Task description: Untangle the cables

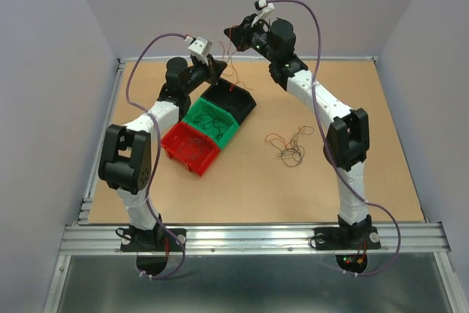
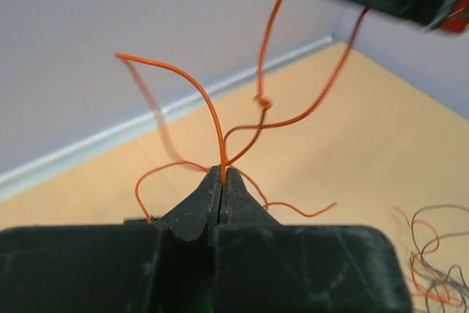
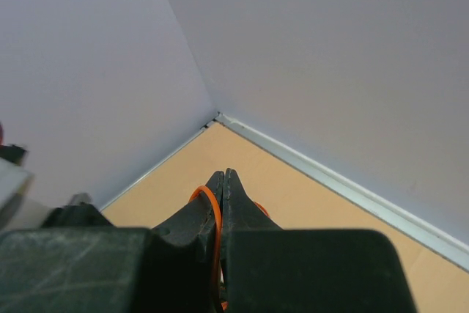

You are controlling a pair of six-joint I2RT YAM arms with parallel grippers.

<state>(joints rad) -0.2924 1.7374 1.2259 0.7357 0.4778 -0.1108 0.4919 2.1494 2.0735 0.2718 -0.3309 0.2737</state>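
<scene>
Held high over the counter (image 1: 256,188), the left fingers (image 2: 222,181) and right fingers (image 3: 223,181), each pressed tight, pinch orange cables (image 2: 222,153) stretched between them, a small knot (image 2: 261,102) midway (more lie on the counter and in three bins (image 1: 222,138)). Next: probably letting go. No writing readable.

On the tan wooden table (image 1: 256,188), a red plastic bin (image 1: 192,149), green plastic bin (image 1: 212,124) and black plastic bin (image 1: 233,103) touch in a row; thin curly cables (image 1: 291,144) lie to their right
</scene>
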